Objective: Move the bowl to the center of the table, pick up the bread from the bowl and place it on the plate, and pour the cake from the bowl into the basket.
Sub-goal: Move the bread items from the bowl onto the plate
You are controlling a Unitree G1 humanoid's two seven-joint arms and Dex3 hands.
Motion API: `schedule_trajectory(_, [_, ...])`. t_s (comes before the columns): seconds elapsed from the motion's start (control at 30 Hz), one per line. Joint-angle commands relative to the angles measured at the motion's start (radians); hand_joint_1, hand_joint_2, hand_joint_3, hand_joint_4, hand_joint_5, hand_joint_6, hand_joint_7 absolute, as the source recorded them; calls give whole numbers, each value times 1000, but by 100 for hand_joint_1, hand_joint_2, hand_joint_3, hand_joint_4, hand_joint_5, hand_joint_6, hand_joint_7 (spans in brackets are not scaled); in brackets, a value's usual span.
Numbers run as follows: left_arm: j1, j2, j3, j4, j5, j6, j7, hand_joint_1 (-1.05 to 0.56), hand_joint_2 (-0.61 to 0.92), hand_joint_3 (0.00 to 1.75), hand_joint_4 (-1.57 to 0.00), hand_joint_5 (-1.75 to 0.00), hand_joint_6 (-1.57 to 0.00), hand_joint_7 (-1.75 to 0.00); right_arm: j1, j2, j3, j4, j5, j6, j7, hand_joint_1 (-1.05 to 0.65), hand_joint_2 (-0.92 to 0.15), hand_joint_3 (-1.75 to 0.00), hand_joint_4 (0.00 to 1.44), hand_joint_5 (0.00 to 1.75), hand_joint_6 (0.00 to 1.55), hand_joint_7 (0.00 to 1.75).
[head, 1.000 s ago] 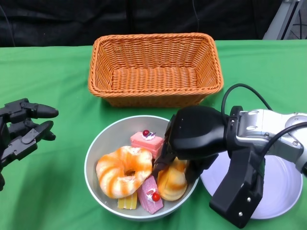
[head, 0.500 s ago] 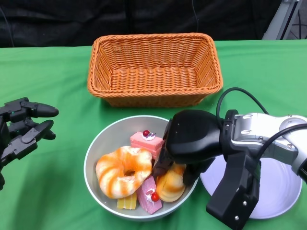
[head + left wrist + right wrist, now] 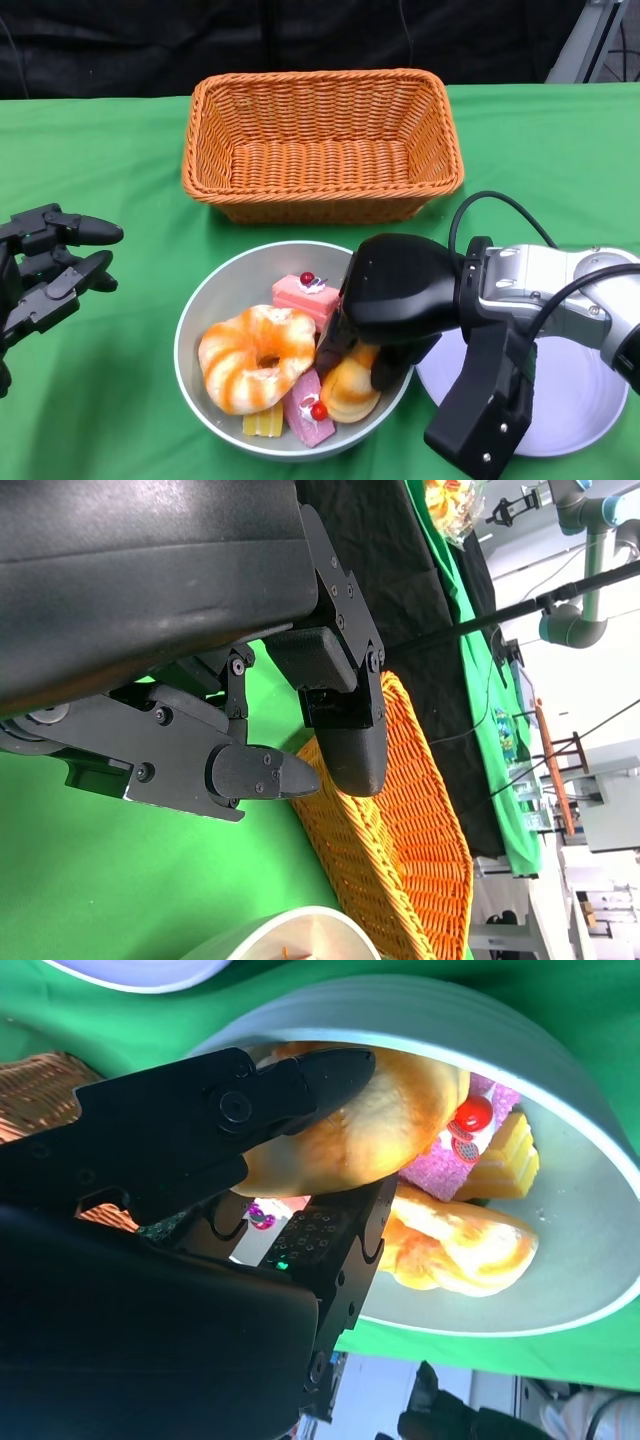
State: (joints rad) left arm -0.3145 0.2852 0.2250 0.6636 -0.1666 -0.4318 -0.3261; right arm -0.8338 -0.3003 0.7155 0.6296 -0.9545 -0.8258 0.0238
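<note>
One green-covered table (image 3: 110, 400) is carrying one orange wicker basket (image 3: 322, 142) at the far side, one pale purple plate (image 3: 585, 395) at the near right, and one grey bowl (image 3: 215, 290) sitting near the middle, just in front of the basket and touching or nearly touching the plate's rim. Inside the bowl are lying two breads and several small cakes: a large orange-and-white ring-shaped bread (image 3: 258, 355) on the left side, a smaller golden bread roll (image 3: 348, 390) on the right side, a pink cake with a red cherry (image 3: 305, 293) towards the far rim, a second pink cake with a cherry (image 3: 310, 412) near the front, and a yellow cake piece (image 3: 262, 424) beside it. The right hand (image 3: 385, 305) is reaching over the bowl's right rim from above the plate, its fingers (image 3: 300, 1090) closing around the golden roll; the right wrist view is showing black fingers pressing on both sides of the roll, which is lying low in the bowl against the pink cake. The left hand (image 3: 45, 265) is hovering over the bare cloth well to the left of the bowl, its fingers (image 3: 355, 730) nearly closed and holding nothing, with the basket showing beyond them
</note>
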Motion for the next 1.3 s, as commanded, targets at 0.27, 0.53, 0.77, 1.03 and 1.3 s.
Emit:
schedule_trajectory(0.27, [9,7,2,-3,2,-7,2,-11,92,29,-74,-131,-88,-78,-41,14,-29,83,33,-53,-118,-37,-92,-4,87,101,112,1])
schedule_trajectory(0.53, [7,7,2,-3,4,-4,6,-12,92,29,-73,-130,-88,-78,-22,-5,-126,51,257,-53,51,-27,-90,-1,68,136,117,7])
schedule_trajectory(0.77, [5,9,2,-3,6,0,9,-13,92,28,-74,-131,-88,-78,12,-32,-204,-39,414,-27,195,-24,-87,0,78,112,114,16])
schedule_trajectory(1.03, [6,9,2,-4,7,3,12,-12,92,29,-73,-131,-88,-80,62,-75,-267,-182,494,37,316,-23,-88,0,91,80,112,16])
schedule_trajectory(1.3, [4,7,3,-2,4,1,9,-12,92,30,-74,-132,-88,-80,149,-112,-361,-227,554,8,293,-20,-87,0,89,101,116,14])
